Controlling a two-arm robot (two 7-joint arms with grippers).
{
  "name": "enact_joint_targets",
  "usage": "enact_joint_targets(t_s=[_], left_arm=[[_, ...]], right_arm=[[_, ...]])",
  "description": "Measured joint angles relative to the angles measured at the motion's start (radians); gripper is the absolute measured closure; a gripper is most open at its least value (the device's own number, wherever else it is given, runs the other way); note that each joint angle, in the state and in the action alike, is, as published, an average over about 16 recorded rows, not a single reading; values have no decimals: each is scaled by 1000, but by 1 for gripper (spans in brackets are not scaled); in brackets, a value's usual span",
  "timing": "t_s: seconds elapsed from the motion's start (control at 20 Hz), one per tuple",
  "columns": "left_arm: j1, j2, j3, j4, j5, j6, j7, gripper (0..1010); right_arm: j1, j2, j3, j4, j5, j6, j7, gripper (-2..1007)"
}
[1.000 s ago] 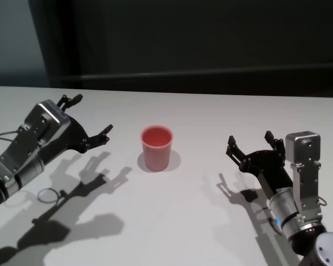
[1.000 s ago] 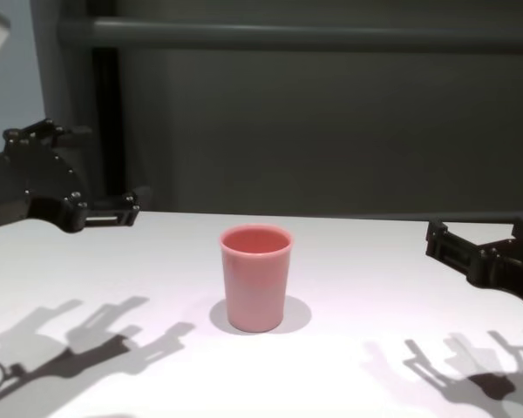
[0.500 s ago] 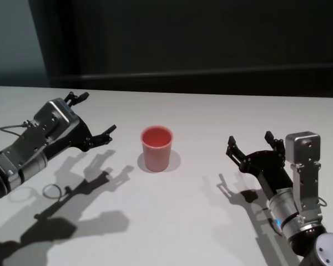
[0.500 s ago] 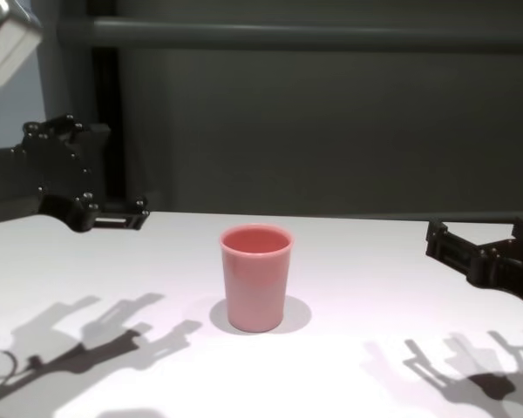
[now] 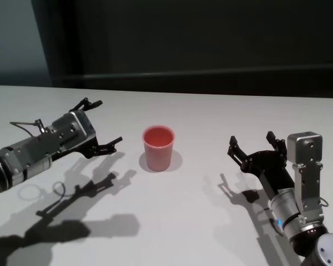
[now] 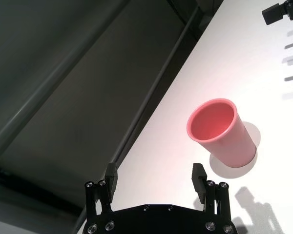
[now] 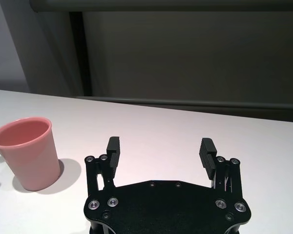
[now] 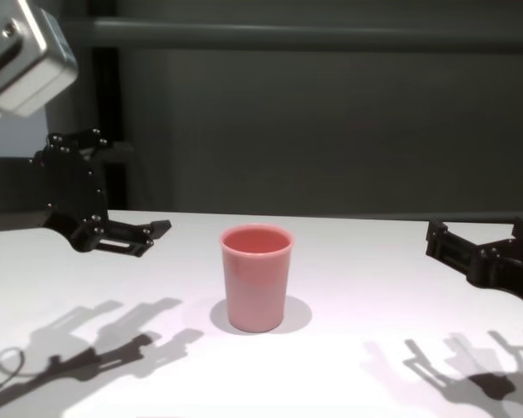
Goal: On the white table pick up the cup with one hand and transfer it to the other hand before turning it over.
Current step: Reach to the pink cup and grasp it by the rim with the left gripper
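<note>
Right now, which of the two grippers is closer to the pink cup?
The left gripper: it hangs open just beside the pink cup, turned on its side. The right gripper, also open, sits farther off across the white table.

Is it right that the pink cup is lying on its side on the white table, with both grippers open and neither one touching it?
Not quite. The cup stands upright on the white table, mouth up, as the chest view shows. The rest holds: the left gripper and the right gripper are both open, and neither touches the cup.
</note>
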Motion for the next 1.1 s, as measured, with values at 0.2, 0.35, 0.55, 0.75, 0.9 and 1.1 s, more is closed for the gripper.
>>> enact_joint_targets(t_s=[0.2, 0.35, 0.55, 0.75, 0.9, 1.1], left_arm=[[-35, 30, 41, -3, 36, 8, -44, 7], [-66, 51, 74, -4, 61, 14, -82, 7], [-111, 75, 121, -4, 92, 20, -136, 7], [-162, 92, 169, -4, 123, 21, -191, 7], [-202, 101, 206, -4, 148, 18, -232, 7], [-258, 107, 255, -4, 186, 10, -280, 7]], right_arm=[[0, 0, 0, 0, 0, 0, 0, 3], [0, 0, 0, 0, 0, 0, 0, 3], [0, 0, 0, 0, 0, 0, 0, 3], [0, 0, 0, 0, 0, 0, 0, 3], [0, 0, 0, 0, 0, 0, 0, 3], [0, 0, 0, 0, 0, 0, 0, 3]])
